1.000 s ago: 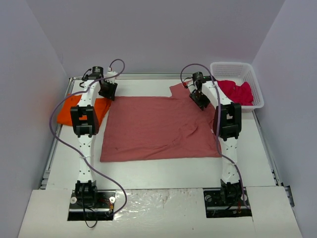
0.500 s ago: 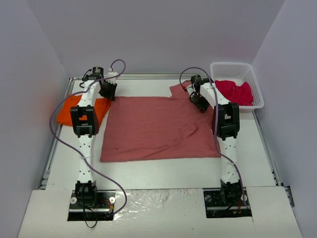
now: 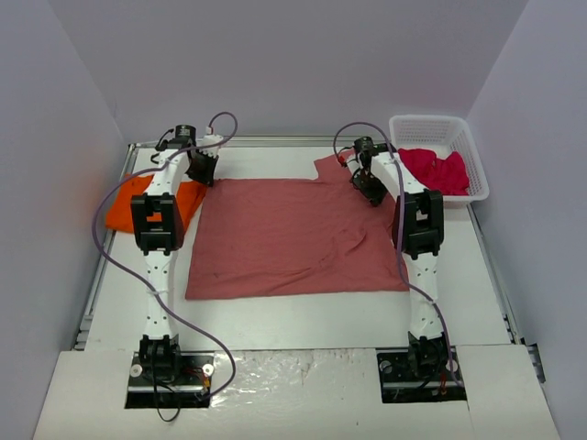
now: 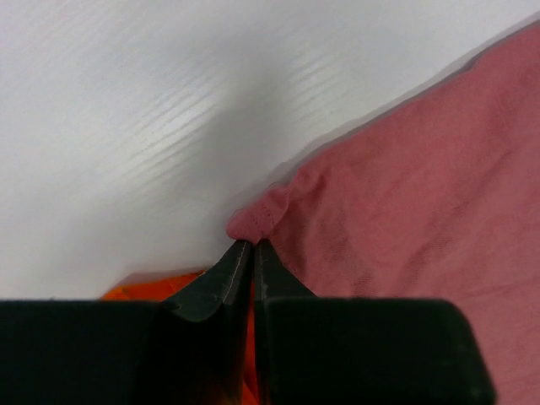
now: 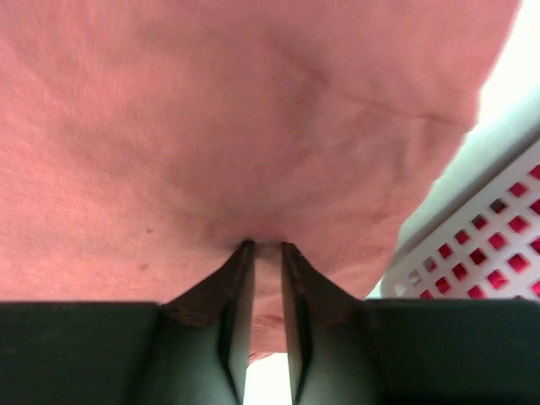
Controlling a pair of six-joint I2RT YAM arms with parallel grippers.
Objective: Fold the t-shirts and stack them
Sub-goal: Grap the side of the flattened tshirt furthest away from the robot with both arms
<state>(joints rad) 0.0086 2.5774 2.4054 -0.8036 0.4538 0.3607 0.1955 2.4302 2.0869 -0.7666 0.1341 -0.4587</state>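
Note:
The brick-red t-shirt (image 3: 293, 238) lies spread flat across the middle of the table. My left gripper (image 3: 202, 174) is at its far left corner, and in the left wrist view the gripper (image 4: 253, 243) is shut, its tips pinching a small bunched corner of the red cloth (image 4: 422, 186). My right gripper (image 3: 371, 191) is low on the far right part of the shirt, by the sleeve. In the right wrist view the right gripper (image 5: 267, 246) has narrow jaws pressed into the cloth (image 5: 253, 110).
The orange t-shirt (image 3: 124, 209) lies bunched at the table's left edge, just beside the left gripper, and shows under it (image 4: 143, 291). A white mesh basket (image 3: 431, 120) at the far right holds the crimson-pink t-shirt (image 3: 438, 170). The basket wall (image 5: 489, 253) is close to the right gripper.
The left jaws have closed onto the shirt's far left corner. The right gripper has barely moved and its jaws have narrowed on the cloth.

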